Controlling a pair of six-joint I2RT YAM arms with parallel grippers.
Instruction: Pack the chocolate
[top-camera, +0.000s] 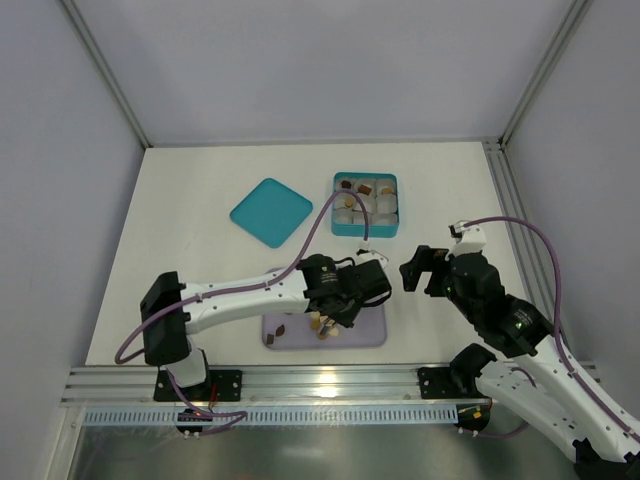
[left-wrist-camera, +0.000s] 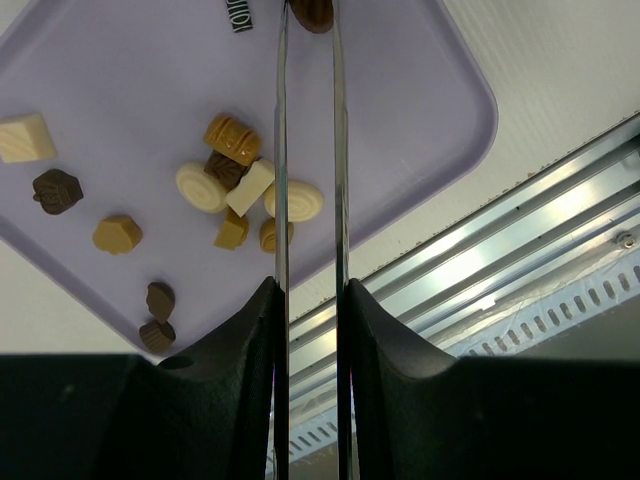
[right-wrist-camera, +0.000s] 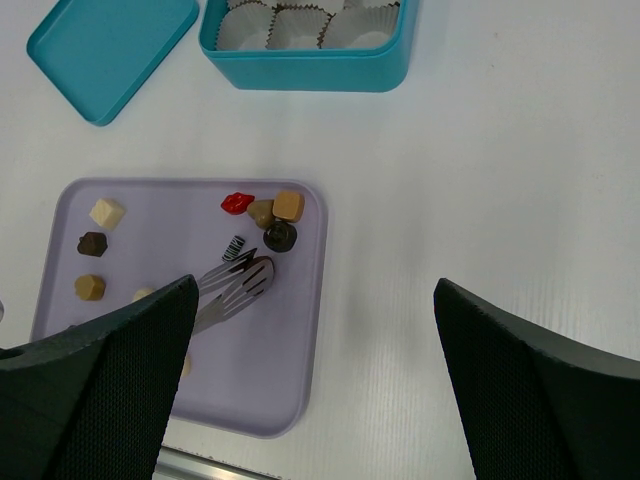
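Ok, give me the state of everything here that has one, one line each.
teal box: open, lid off.
lid: flat on the table, left of the box.
paper cups: some filled, row nearest the arms empty.
purple tray: holds loose chocolate pieces.
left claw: shut on tongs.
tongs: pinching a brown piece over the tray.
right claw: open, empty.

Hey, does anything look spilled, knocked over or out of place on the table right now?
Nothing stands out. The loose chocolates lie on the lavender tray, none on the table; the teal box sits upright, its lid flat beside it. The left pincer holds tongs.
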